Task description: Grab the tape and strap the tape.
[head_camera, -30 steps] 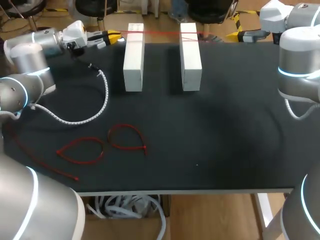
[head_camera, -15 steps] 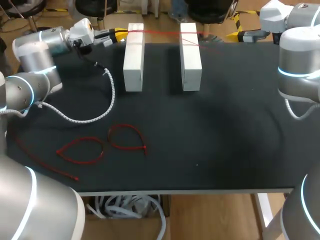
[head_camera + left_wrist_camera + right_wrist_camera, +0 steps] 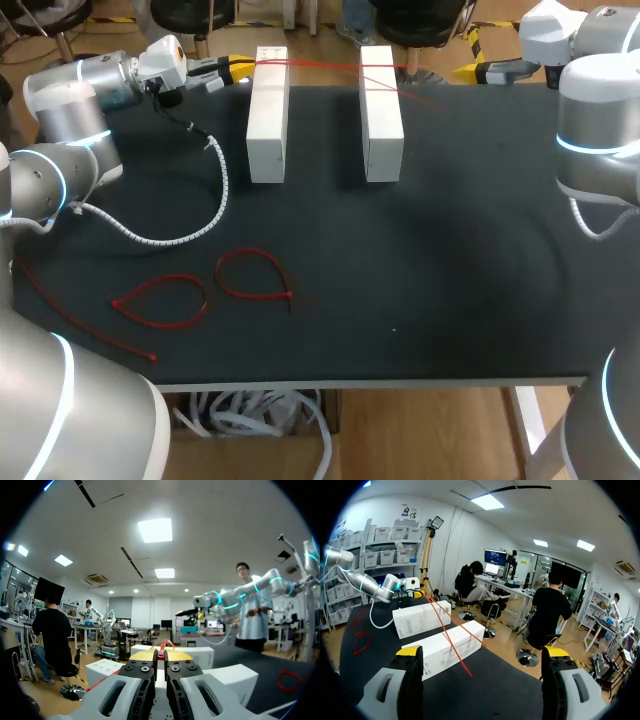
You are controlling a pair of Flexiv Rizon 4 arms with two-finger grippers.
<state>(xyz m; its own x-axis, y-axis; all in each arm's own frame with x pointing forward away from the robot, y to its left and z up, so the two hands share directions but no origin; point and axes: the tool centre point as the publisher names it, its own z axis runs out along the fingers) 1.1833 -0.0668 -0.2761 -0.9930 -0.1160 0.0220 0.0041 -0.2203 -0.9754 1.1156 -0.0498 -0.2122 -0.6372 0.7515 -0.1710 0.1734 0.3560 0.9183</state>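
Note:
A thin red tape (image 3: 320, 67) is stretched across the far ends of two white boxes, the left box (image 3: 268, 115) and the right box (image 3: 381, 115), on the black table (image 3: 450, 250). My left gripper (image 3: 238, 70) is just left of the left box, shut on the tape's end. In the left wrist view the tape (image 3: 163, 646) sticks out between the closed yellow tips of that gripper (image 3: 160, 655). My right gripper (image 3: 470, 71) hangs at the far right edge, open and holding nothing. From the left gripper the tape (image 3: 445, 630) runs over both boxes (image 3: 445, 652).
Two red looped ties (image 3: 255, 275) (image 3: 160, 300) lie at the front left, beside a long red strap (image 3: 80, 325). A white coiled cable (image 3: 215, 190) trails from my left arm across the table's left side.
My left arm has swung right, bringing its gripper and the tape end closer to the left box. The coiled cable shifted with it. The right arm has stayed still.

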